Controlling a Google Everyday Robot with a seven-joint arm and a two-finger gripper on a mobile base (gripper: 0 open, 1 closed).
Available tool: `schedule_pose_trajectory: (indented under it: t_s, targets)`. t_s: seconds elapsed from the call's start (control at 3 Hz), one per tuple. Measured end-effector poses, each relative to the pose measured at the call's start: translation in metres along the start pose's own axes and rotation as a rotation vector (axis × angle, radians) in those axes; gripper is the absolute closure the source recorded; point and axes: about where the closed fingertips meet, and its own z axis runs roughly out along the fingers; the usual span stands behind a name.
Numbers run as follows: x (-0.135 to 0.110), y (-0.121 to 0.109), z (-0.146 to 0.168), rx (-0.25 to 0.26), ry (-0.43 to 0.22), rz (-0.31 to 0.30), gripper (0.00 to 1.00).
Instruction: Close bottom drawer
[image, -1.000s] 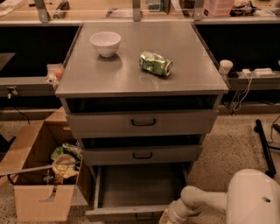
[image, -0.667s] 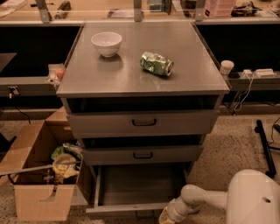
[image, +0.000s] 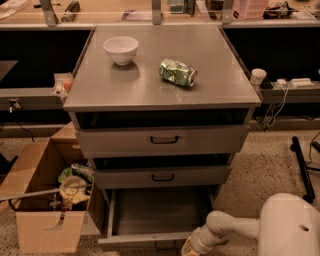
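The bottom drawer (image: 160, 212) stood pulled well out at the foot of the cabinet (image: 160, 87), its flat tray open to view, so by my judgement none of the closing was yet done. Its slim front faced the camera and its long axis ran left to right, the closing push lying straight back under the middle drawer (image: 162, 176). The end effector (image: 189, 248) sat by the front's right end, at the view's lower edge; wide or narrow, I could not tell.
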Motion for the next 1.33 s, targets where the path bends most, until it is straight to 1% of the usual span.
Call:
schedule_pose_trajectory:
  t_s: [0.33, 0.67, 1.0, 1.33]
  targets:
    - [0.0000, 0.0000, 0.0000, 0.000, 0.000, 0.000, 0.31]
    - [0.0000, 0.0001, 0.0001, 0.000, 0.000, 0.000, 0.08]
    - [0.0000, 0.0001, 0.0001, 0.000, 0.000, 0.000, 0.00]
    - [0.0000, 0.0001, 0.0001, 0.000, 0.000, 0.000, 0.00]
